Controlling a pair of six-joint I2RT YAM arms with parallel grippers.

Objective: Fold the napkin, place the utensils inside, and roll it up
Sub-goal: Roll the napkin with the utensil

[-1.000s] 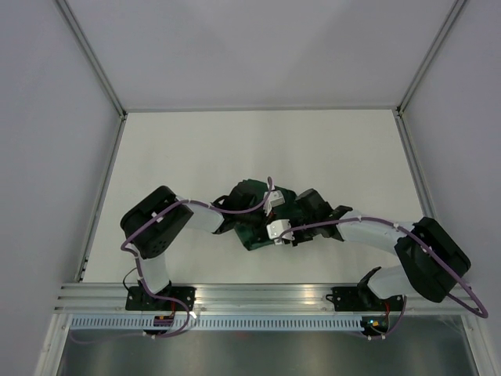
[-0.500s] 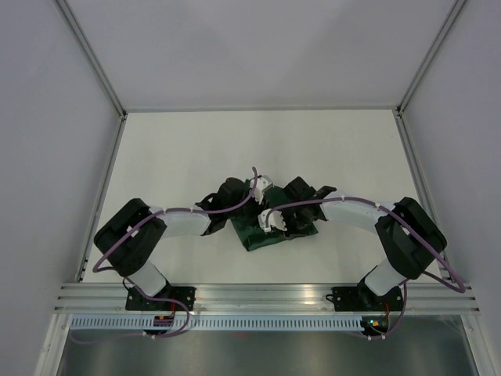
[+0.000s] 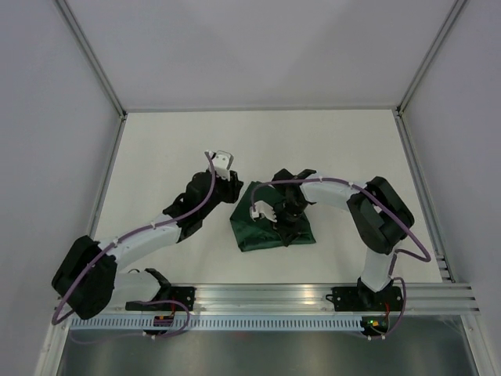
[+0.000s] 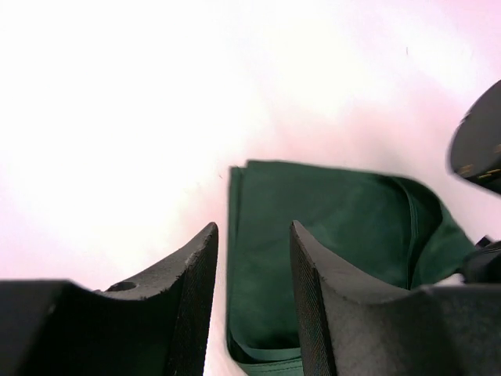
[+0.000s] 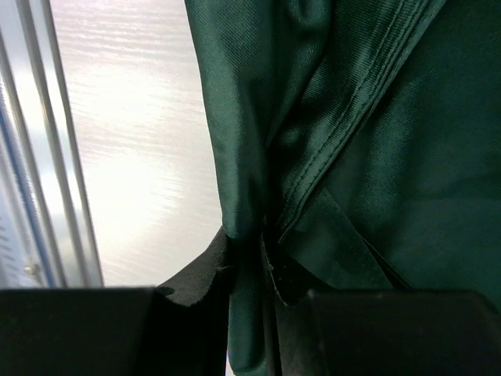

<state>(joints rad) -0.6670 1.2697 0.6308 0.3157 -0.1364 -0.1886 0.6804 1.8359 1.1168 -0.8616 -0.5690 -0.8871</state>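
Observation:
The dark green napkin [image 3: 264, 235] lies bunched in a folded bundle at the table's near middle. My right gripper [image 3: 288, 227] rests on its right part and is shut on a fold of the cloth [image 5: 249, 252]; hemmed layers [image 5: 407, 157] hang past the fingers. My left gripper [image 3: 233, 190] sits just off the napkin's far-left corner, open and empty [image 4: 252, 235]; between its fingers I see the napkin's flat folded layers [image 4: 329, 211]. The fork is hidden.
The white table [image 3: 313, 149] is enclosed by grey walls at the left, right and back. A metal rail [image 3: 266, 294] runs along the near edge and shows in the right wrist view [image 5: 47, 157]. The right arm's black wrist [image 4: 479, 141] intrudes at the right.
My left gripper has come off the napkin and moved back and to the left, its arm stretching out. My right gripper has stayed on the cloth while its elbow swung farther back.

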